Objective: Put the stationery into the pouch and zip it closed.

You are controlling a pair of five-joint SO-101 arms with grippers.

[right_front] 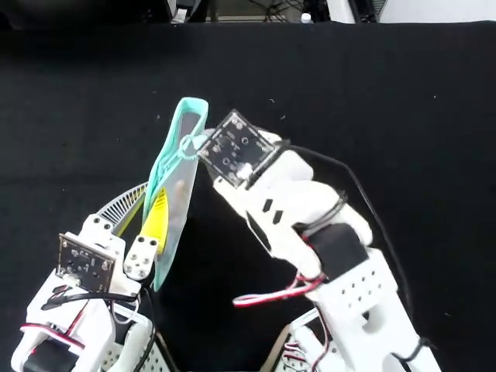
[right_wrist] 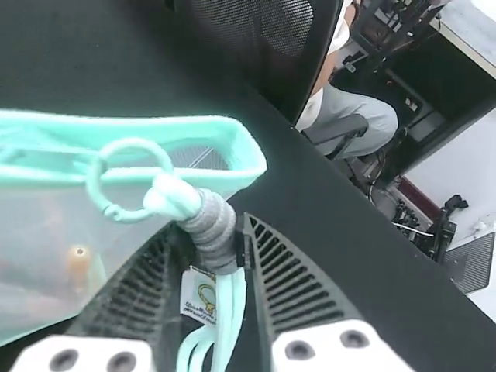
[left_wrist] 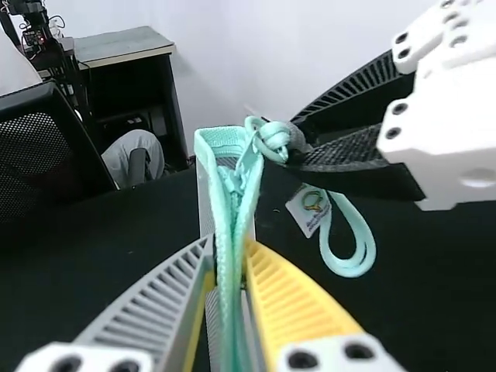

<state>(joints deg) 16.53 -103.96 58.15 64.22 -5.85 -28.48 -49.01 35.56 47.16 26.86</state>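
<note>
A mint-green mesh pouch [right_front: 175,180] hangs above the black table, stretched between the two arms. My left gripper [right_front: 152,204], with one grey and one yellow finger, is shut on the pouch's near edge [left_wrist: 230,232] along the zipper. At the pouch's far end my right gripper [right_front: 199,144], with black fingers [left_wrist: 341,151], is shut on the zipper pull cord [right_wrist: 214,226] just behind its ring [right_wrist: 128,180]. A strap loop [left_wrist: 350,249] and a small tag [left_wrist: 308,209] dangle from the cord. Something orange [right_wrist: 77,260] shows dimly through the mesh [right_wrist: 46,232].
The black tabletop [right_front: 372,108] spreads around both arms. Red and white cables [right_front: 271,296] trail from the right arm. Beyond the table stand an office chair [right_wrist: 256,31] and a dark desk [left_wrist: 128,74].
</note>
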